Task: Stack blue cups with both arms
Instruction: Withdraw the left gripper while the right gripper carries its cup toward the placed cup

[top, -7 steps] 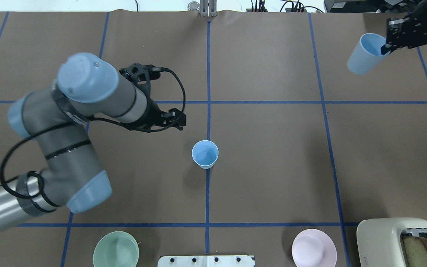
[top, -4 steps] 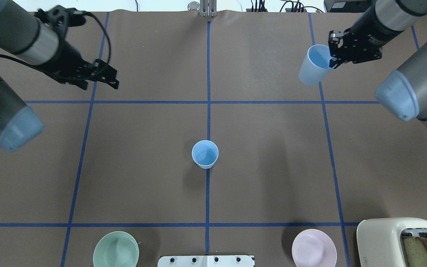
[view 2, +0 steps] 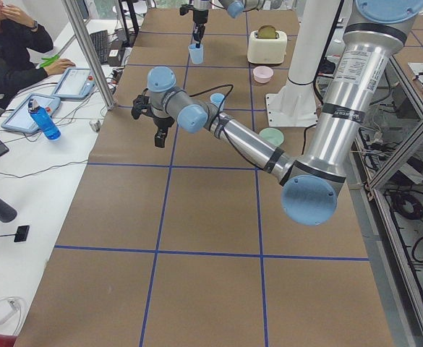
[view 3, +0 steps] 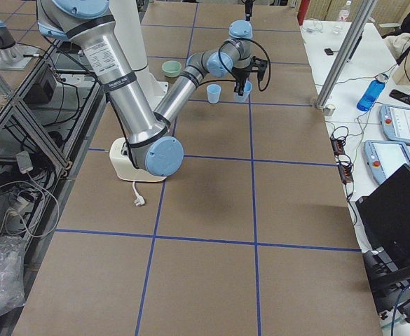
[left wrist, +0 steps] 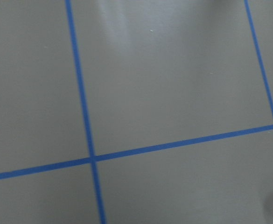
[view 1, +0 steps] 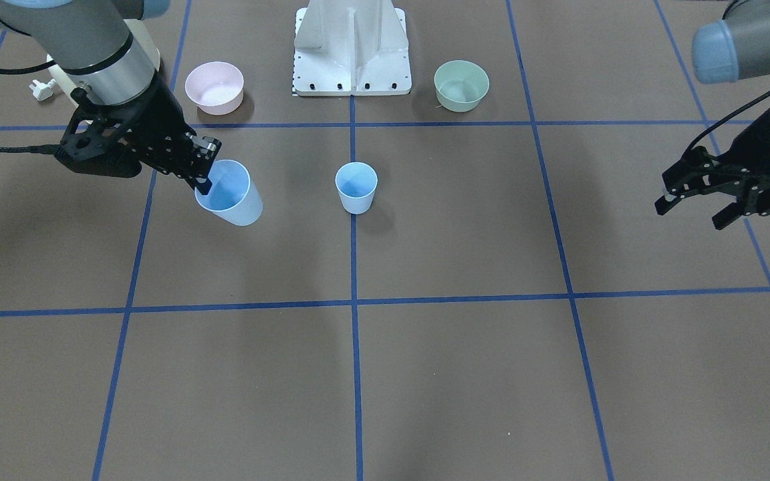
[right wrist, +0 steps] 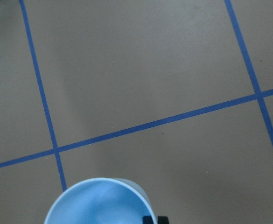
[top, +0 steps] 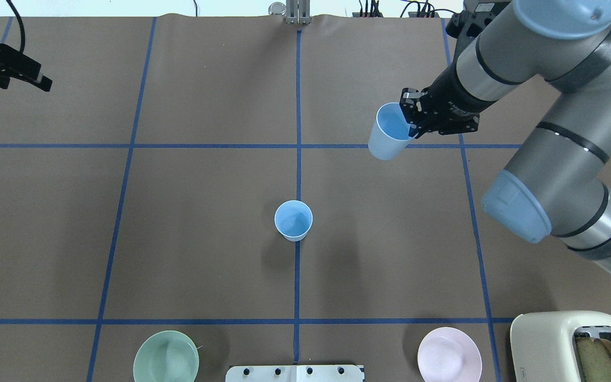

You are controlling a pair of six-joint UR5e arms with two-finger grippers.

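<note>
One blue cup [top: 293,220] stands upright at the table's centre on a blue tape line; it also shows in the front view [view 1: 356,188]. My right gripper [top: 410,123] is shut on the rim of the second blue cup [top: 386,135] and holds it tilted above the table, right of and beyond the standing cup. The front view shows the same right gripper [view 1: 203,179] and held cup [view 1: 231,196], one finger inside the rim. The held cup's rim fills the bottom of the right wrist view [right wrist: 99,203]. My left gripper [view 1: 689,212] is open and empty, far out to the left [top: 37,79].
A green bowl [top: 166,356] and a pink bowl [top: 449,354] sit near the robot's edge, either side of the white base mount [top: 295,373]. A cream toaster [top: 576,345] with bread stands at the near right corner. Blue tape lines grid the brown table.
My right gripper has carried the held cup leftward and nearer, toward the centre. My left arm has swung away from the standing cup to the far left edge, still open.
</note>
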